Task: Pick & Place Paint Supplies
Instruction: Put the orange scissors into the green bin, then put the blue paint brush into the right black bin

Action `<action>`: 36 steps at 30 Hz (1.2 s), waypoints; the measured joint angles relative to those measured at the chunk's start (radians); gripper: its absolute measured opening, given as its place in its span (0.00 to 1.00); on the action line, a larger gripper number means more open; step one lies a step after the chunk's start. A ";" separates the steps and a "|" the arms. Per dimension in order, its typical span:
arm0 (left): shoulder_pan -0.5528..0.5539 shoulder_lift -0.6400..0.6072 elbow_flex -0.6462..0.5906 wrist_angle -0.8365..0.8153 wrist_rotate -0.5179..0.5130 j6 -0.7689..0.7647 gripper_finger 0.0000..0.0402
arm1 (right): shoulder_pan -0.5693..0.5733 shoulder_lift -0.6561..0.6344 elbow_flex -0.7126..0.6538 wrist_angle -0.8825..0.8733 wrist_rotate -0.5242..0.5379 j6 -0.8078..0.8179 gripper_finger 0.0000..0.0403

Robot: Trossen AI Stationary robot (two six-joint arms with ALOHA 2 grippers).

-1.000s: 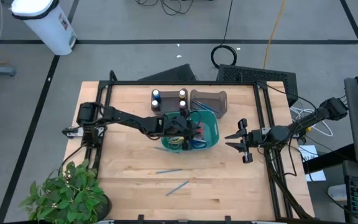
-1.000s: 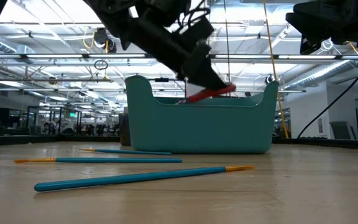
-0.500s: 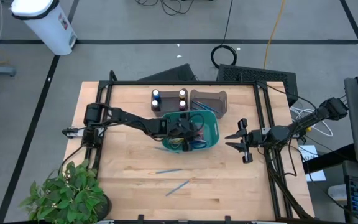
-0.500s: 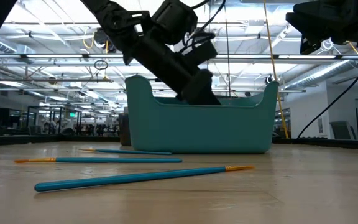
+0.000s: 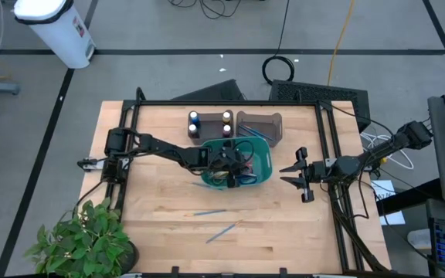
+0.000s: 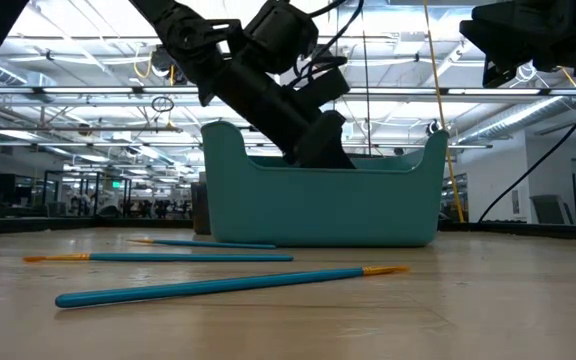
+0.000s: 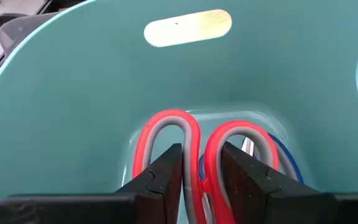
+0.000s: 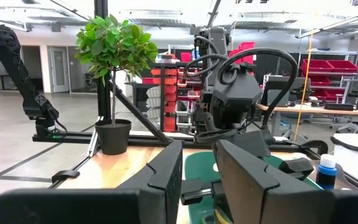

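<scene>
My left gripper [image 5: 235,163] reaches down into the teal bin [image 5: 263,154], shut on red-handled scissors [image 7: 194,134]. In the low view the bin's wall [image 6: 318,205] hides its fingers. Four paint bottles [image 5: 194,120] [image 5: 226,117] stand in a dark holder behind the bin. Thin blue brushes [image 5: 209,211] [image 5: 222,230] lie flat on the table nearer the front edge. My right gripper [image 5: 290,174] hangs open near the table's right edge, nothing between its fingers. My left gripper pinches the red scissors between its two fingers where the two handle loops meet [image 7: 201,171]. The fingers slant down into the bin from the table's left, and the loops stick out past the fingertips. Whether the scissors rest on the bin's floor I cannot tell.
Blue-handled scissors [image 7: 289,158] and other tools lie in the bin's bottom. A brown container [image 5: 259,125] stands behind the bin. A potted plant [image 5: 79,239] is at the near left corner. The low view shows three brushes [image 6: 228,285] before the bin.
My left gripper has sunk into the teal bin with the red scissors. A second ago the red handles showed above the bin's rim in the low view; now they are below it. For the last half second the arm has kept still.
</scene>
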 joint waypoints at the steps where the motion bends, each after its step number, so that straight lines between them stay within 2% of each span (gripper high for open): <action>1: 0.000 0.000 0.000 -0.001 0.000 -0.006 0.29 | 0.000 0.000 0.000 0.000 0.000 0.000 0.23; 11: -0.001 -0.012 0.000 -0.006 -0.060 -0.058 0.44 | 0.000 0.000 0.000 0.000 0.000 0.000 0.23; 19: -0.030 -0.181 0.000 -0.058 -0.052 -0.059 0.46 | 0.000 0.000 0.000 -0.001 -0.001 0.001 0.23; 22: -0.048 -0.283 0.000 -0.139 -0.052 -0.059 0.46 | 0.000 0.000 0.000 -0.001 -0.001 0.004 0.23; 27: -0.075 -0.451 0.000 -0.363 -0.052 -0.065 0.46 | 0.000 0.000 0.000 -0.001 -0.001 0.004 0.23; 32: -0.098 -0.585 0.001 -0.611 -0.052 -0.194 0.46 | 0.000 0.000 0.000 -0.001 -0.001 0.004 0.23; 36: -0.115 -0.624 0.001 -0.822 -0.060 -0.291 0.46 | 0.000 0.000 0.000 -0.001 -0.001 0.004 0.23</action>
